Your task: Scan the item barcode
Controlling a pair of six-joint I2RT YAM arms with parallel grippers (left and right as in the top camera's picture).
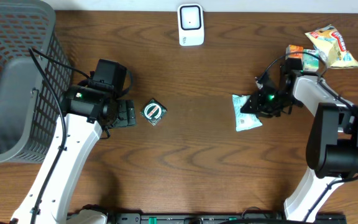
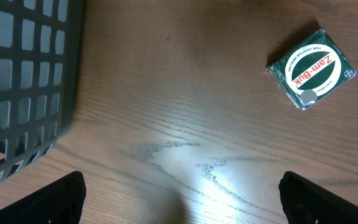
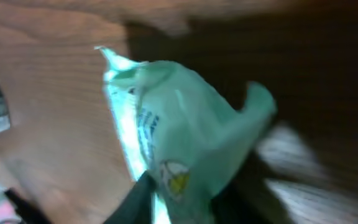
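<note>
Overhead and 2 wrist views of a wooden table [image 1: 191,162]. The right gripper [image 1: 254,109] sits at the right edge of a pale green packet [image 1: 245,112], which lies right of centre and well apart from the white barcode scanner [image 1: 190,25] at the table's far edge. In the blurred right wrist view, the packet [image 3: 185,124] is bunched upward, its lower end pinched between the 2 dark fingers [image 3: 132,202] — the jaws drawn in close on it.

The left gripper [image 1: 128,114] is held high over the table left of centre, its jaws spread wide with only bare wood between the 2 fingertips [image 2: 67,199]. Just beside it, to its right, lies a green Zam-Buk tin [image 1: 154,112], label up and touched by neither arm. A grey mesh basket [image 1: 17,81] fills the left edge — a snack bag sits at the far right corner.
</note>
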